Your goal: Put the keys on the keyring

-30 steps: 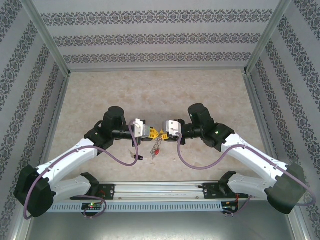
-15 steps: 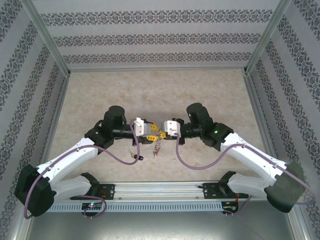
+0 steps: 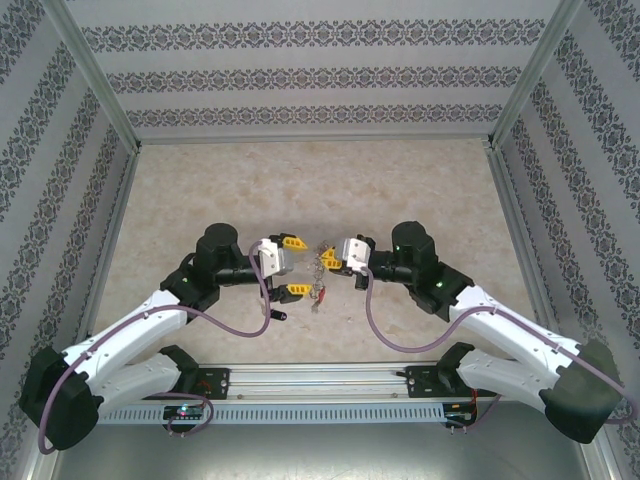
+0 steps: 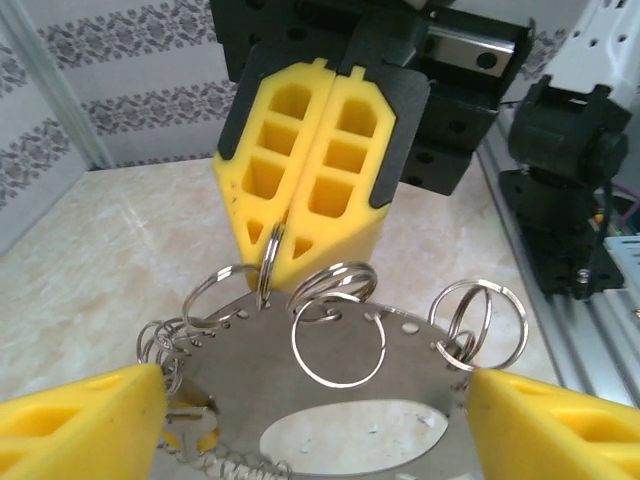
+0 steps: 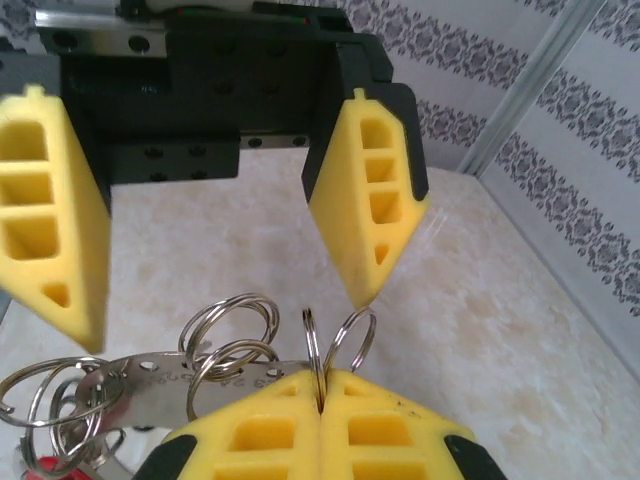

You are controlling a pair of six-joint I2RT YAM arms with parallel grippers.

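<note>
The right gripper (image 3: 329,262) was found at centre of the top view, its jaws shut on the keyring (image 3: 320,268). In the left wrist view its two yellow fingers (image 4: 245,215) were seen pressed together at upper centre, with one split ring (image 4: 266,275) pinched edge-on between their tips. The same grip was recorded at bottom centre of the right wrist view, where that ring stood upright out of the closed tips.

The left gripper (image 3: 296,266) was observed just left of the keyring, facing the right gripper, with its jaws set wide and closed on nothing. In the top view one finger was noted above the keyring's level and one below it. In the left wrist view its fingertips (image 4: 100,405) were seen at lower left and lower right, flanking the keyring's flat metal plate (image 4: 410,365). Contact with the plate's edges could not be told.

The plate was seen to be pierced with small holes along its edge and with a larger oval opening. Several split rings were carried in the small holes. A red tag (image 3: 322,294) was noted at the keyring's lower end in the top view.

The key (image 3: 281,314) was found lying on the bench (image 3: 400,190), lower left of the keyring and apart from it. Its detail was too small to be made out.
</note>
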